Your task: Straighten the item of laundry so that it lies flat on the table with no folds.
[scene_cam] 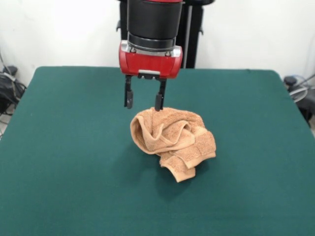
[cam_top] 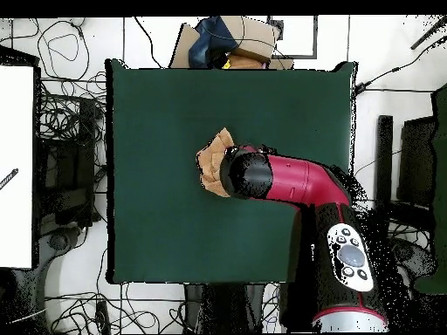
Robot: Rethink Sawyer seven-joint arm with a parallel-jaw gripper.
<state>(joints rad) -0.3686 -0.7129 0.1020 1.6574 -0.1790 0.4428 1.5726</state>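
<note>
The light orange-tan towel (scene_cam: 171,139) lies crumpled in a heap near the middle of the dark green table (scene_cam: 69,162), with folds and a border band hanging toward the front. My gripper (scene_cam: 143,103) hangs open well above the heap's left side, its fingers (scene_cam: 129,98) apart and empty; the right fingertip sits well above the towel's top. In the overhead view the arm (cam_top: 288,179) covers most of the towel (cam_top: 212,161), and the gripper is hidden under it. The label does not show.
Cables and equipment lie on the floor around the table (cam_top: 157,96) in the overhead view. A cardboard box (cam_top: 249,39) stands beyond the table's top edge. A white board (cam_top: 16,166) stands at the left.
</note>
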